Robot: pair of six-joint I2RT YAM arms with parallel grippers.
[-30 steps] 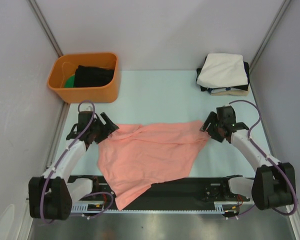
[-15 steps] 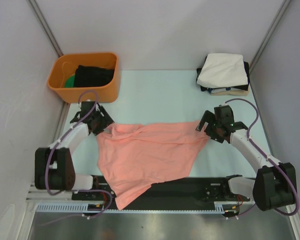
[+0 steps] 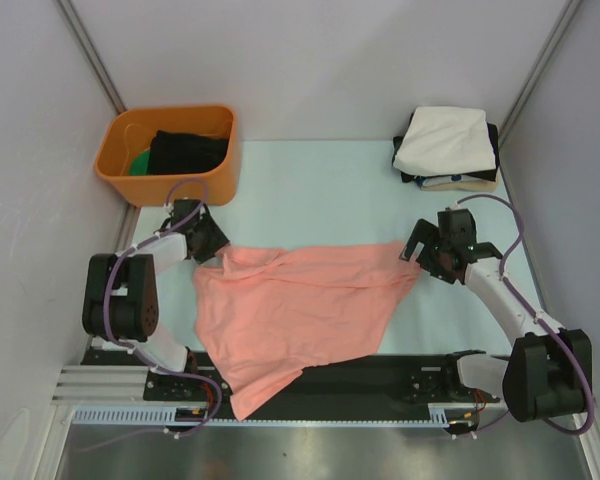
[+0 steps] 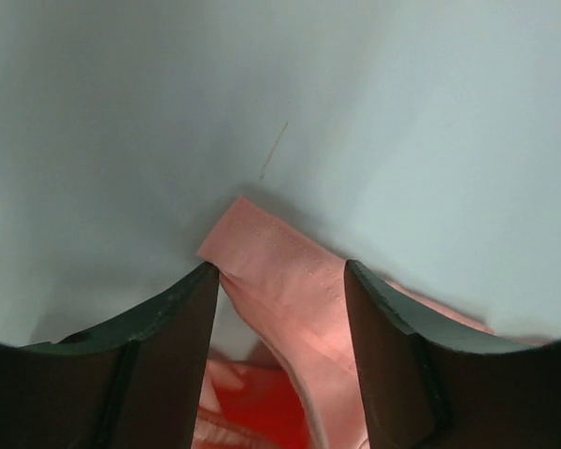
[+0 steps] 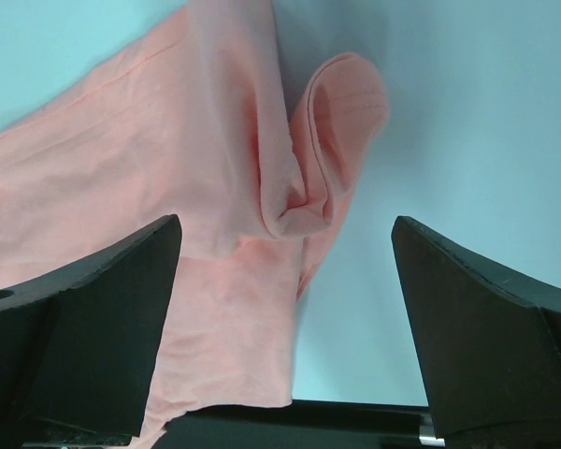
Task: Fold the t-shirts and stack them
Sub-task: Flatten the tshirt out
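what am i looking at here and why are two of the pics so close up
These are two robot arms bolted at the near edge of a pale blue-green table, each ending in a two-finger gripper. The wide picture comes from a fixed camera above and behind them. The two close-ups come from cameras on the wrists, so the dark shapes at the bottom are each gripper's own fingers. A salmon-pink cloth t-shirt lies spread and rumpled on the table. At the far left stands an orange plastic tub with black cloth inside. At the far right sits a stack of folded shirts, cream-white on top. The left gripper is closing on the pink shirt's far left corner and the right gripper stands open at the far right corner, so nothing is held yet.
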